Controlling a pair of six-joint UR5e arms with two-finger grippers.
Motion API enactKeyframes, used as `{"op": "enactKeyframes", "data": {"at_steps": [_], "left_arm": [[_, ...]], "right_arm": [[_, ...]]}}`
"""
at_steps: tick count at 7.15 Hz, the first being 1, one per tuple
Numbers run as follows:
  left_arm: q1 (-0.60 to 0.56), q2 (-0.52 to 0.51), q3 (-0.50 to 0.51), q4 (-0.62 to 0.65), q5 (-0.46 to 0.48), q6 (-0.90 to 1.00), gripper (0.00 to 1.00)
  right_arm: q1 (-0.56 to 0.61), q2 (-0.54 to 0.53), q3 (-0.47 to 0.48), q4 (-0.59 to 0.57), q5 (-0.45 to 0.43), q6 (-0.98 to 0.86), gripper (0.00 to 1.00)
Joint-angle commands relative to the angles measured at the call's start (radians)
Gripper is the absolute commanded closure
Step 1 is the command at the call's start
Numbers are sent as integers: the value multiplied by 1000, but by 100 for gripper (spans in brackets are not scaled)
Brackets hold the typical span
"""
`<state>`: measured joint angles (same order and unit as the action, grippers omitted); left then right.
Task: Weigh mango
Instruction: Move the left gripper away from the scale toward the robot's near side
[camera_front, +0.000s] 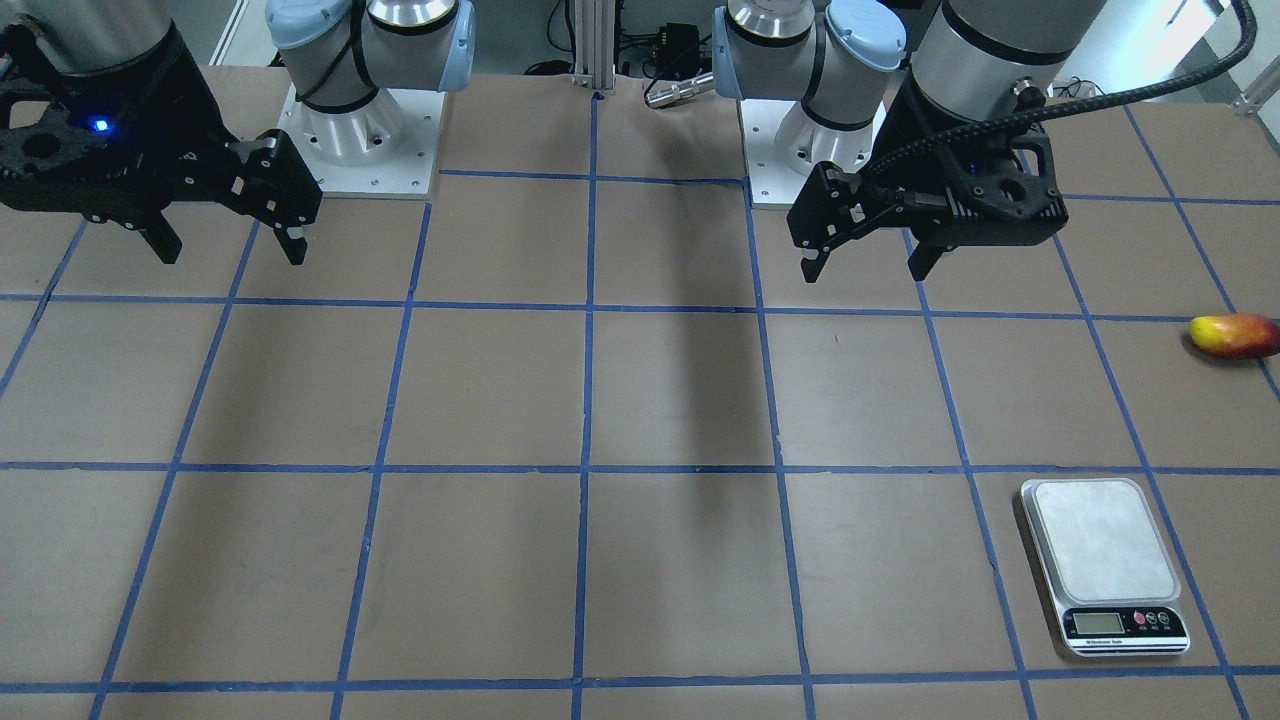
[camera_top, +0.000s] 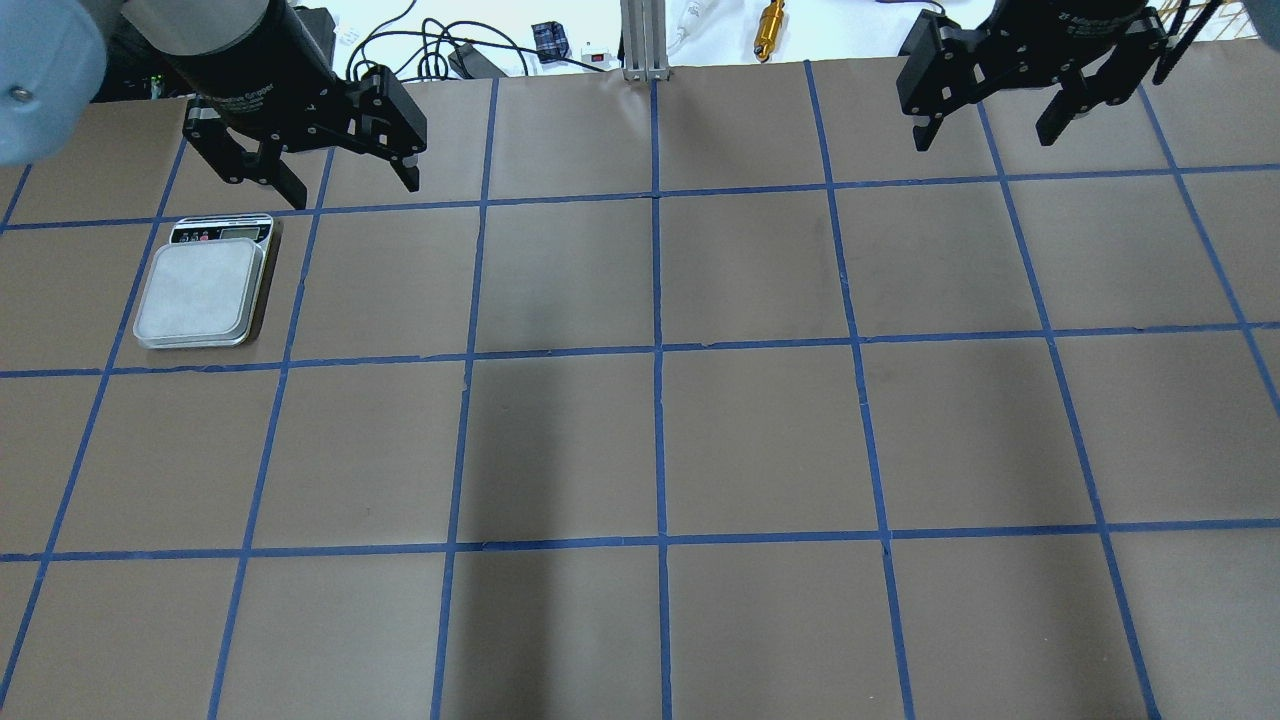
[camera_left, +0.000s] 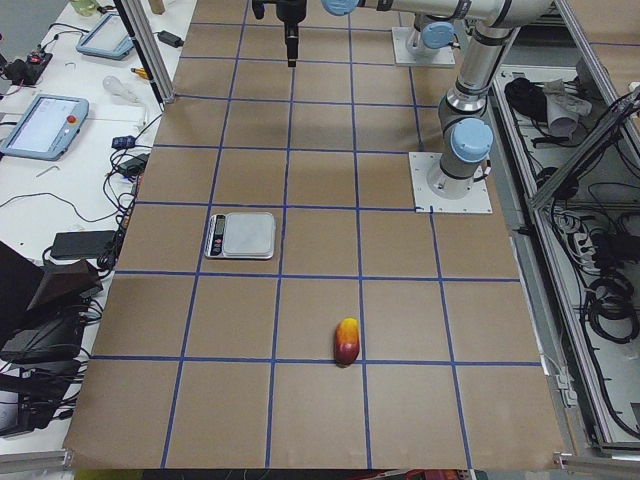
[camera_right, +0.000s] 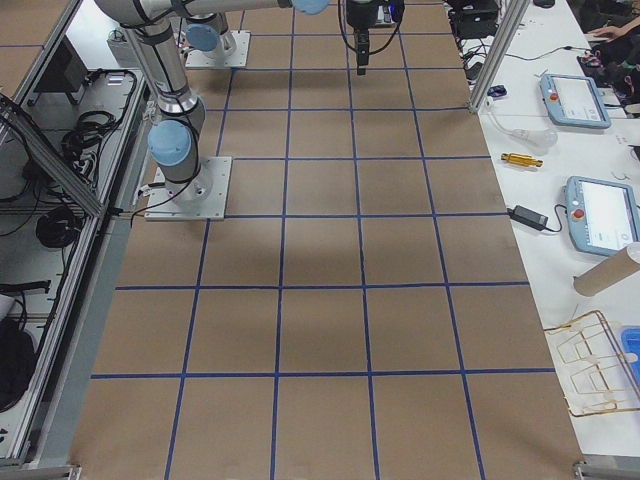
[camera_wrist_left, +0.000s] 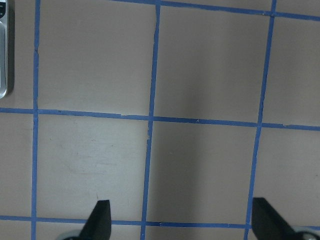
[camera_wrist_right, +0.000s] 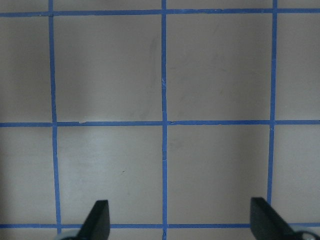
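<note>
Toward the robot from the scale (camera_front: 1100, 560), a flat silver slab with rounded corners and a black display strip, the mango (camera_front: 1235, 336) lies apart from it on the matte brown, blue-taped worktop (camera_front: 680, 400). Its skin is smooth, its shape oblong, yellow shading to red. Left gripper (camera_front: 865, 265) and right gripper (camera_front: 233, 250) hang with jaws spread, the left nearer the scale.

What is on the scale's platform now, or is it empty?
Empty. The scale shows a bare silver platform; the mango lies on the table, apart from it.

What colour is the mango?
The mango is yellow at one end, shading to red; clearest in the exterior front-facing view.
</note>
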<state>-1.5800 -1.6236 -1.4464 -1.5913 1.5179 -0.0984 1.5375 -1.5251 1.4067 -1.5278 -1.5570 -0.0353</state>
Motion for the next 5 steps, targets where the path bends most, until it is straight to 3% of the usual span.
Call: {"op": "enactKeyframes", "data": {"at_steps": [1,5], "left_arm": [[2,2,0,-6,-1,15,0],[5,17,-12,-42,16,57,0]], "right_arm": [[1,0,0,0,0,0,0],[0,-1,0,0,0,0,0]]}}
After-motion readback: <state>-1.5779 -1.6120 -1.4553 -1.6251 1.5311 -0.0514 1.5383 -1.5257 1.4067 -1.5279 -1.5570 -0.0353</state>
